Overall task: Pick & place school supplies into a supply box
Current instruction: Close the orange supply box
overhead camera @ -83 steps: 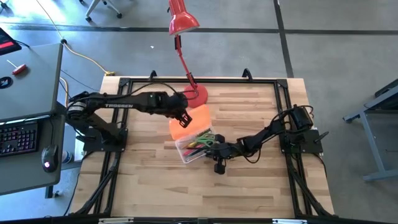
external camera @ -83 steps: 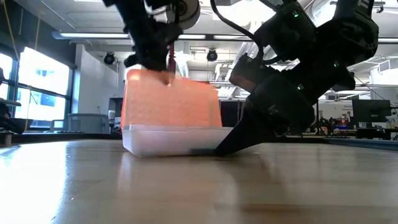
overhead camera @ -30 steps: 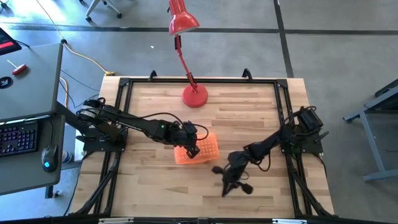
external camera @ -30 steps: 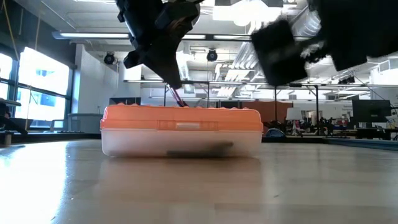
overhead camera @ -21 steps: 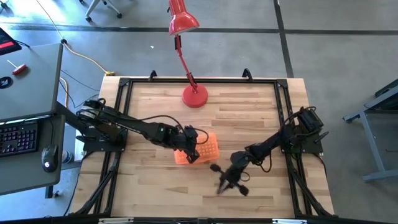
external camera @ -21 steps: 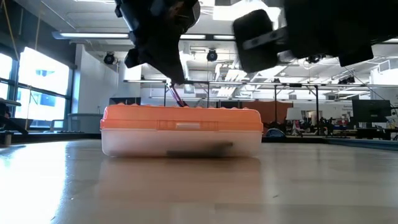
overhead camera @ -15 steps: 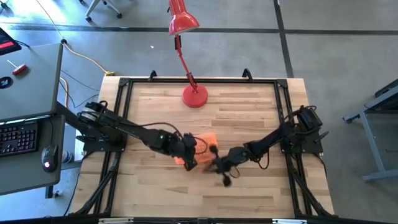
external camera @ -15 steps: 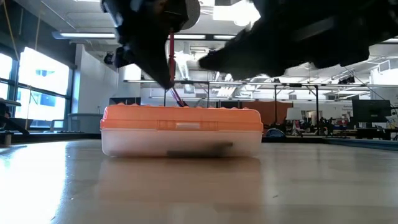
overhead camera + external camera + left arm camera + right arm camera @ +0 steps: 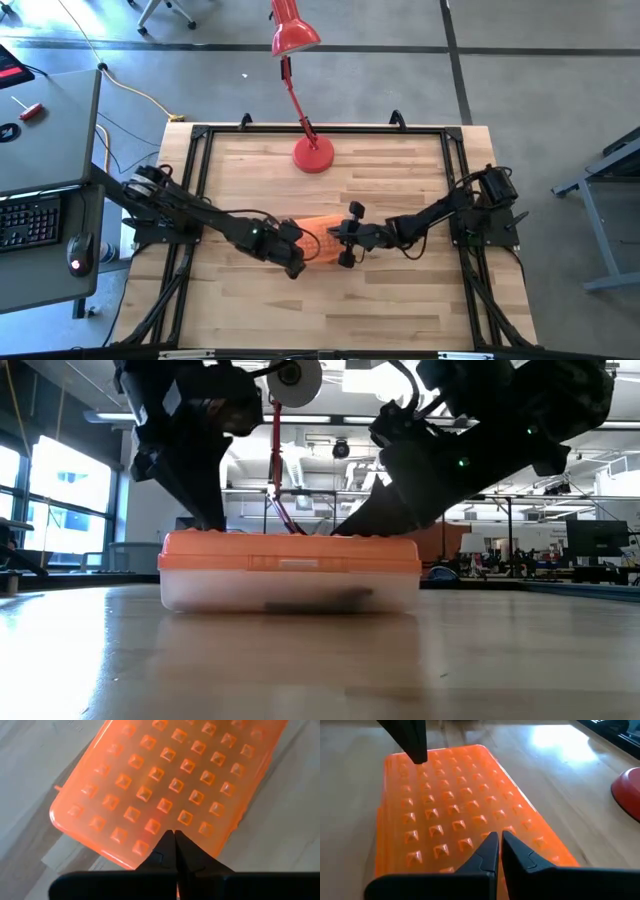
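- The supply box (image 9: 290, 572) lies flat on the wooden table (image 9: 400, 300) near its middle, orange lid (image 9: 170, 785) shut, with bare wood open all round it, widest toward the near edge.
- The left gripper (image 9: 296, 268) is at the box's near left corner, fingers pressed together with nothing between them, tips down on the lid's edge; in the right wrist view its finger (image 9: 412, 740) meets the far end of the lid.
- The right gripper (image 9: 340, 240) reaches in from the right, jaws also together and empty, tips at the lid's right end.
- From above, both grippers cover most of the box, so only a strip of orange (image 9: 318, 228) shows between them.
- Through the frosted lower wall a dark smear (image 9: 315, 600) shows inside; what it is cannot be made out.
- Farther back the red lamp (image 9: 312, 155) stands on its round base near the far edge, well apart from the box.
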### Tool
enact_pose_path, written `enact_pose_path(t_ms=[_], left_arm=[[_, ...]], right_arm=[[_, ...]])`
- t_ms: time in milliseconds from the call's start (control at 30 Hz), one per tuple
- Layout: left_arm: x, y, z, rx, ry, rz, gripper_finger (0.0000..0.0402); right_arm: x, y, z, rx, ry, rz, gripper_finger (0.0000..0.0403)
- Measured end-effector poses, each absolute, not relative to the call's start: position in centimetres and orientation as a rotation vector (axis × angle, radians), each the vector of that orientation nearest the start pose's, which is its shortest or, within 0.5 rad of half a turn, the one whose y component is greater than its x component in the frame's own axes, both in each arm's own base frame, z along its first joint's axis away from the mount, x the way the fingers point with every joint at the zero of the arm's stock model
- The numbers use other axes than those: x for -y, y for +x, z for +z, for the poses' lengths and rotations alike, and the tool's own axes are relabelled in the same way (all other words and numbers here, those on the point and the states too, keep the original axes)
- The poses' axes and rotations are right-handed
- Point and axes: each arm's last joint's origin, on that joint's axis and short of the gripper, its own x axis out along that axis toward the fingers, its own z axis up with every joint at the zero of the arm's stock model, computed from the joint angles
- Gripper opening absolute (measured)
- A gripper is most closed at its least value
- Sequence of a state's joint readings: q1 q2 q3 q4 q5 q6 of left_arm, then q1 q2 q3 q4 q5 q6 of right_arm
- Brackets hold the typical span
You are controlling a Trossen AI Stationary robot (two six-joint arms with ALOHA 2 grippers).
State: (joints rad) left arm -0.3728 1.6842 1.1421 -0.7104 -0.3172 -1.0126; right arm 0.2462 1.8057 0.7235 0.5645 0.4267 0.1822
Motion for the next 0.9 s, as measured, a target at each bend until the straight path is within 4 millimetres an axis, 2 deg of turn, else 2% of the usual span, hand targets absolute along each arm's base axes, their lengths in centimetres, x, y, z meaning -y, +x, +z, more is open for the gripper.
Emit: enact_pose_path(t_ms=[133,267,433,667,800,900], left_arm=[[10.4,29.6,18.7,-1.056,-0.514,0.575,0.0016],[10.2,29.4,18.5,-1.065,-0.499,0.599,0.0010],[9.8,29.5,18.6,-1.075,-0.491,0.612,0.0024],[9.5,29.6,18.6,-1.070,-0.470,0.618,0.0010],[9.5,29.7,18.7,-1.062,-0.446,0.604,0.0026],[10.0,29.5,19.9,-1.033,-0.394,0.578,0.0029]], right_arm=[[-7.0,32.4,12.6,-0.465,0.005,-0.216,0.0000],[-7.0,32.4,12.5,-0.468,0.014,-0.201,0.0000],[-7.1,32.4,12.5,-0.473,0.021,-0.177,0.0000],[-7.9,32.3,12.5,-0.465,-0.034,-0.160,0.0000],[-7.9,32.3,12.6,-0.461,-0.053,-0.168,0.0000],[-8.0,32.3,12.6,-0.451,-0.103,-0.154,0.0000]])
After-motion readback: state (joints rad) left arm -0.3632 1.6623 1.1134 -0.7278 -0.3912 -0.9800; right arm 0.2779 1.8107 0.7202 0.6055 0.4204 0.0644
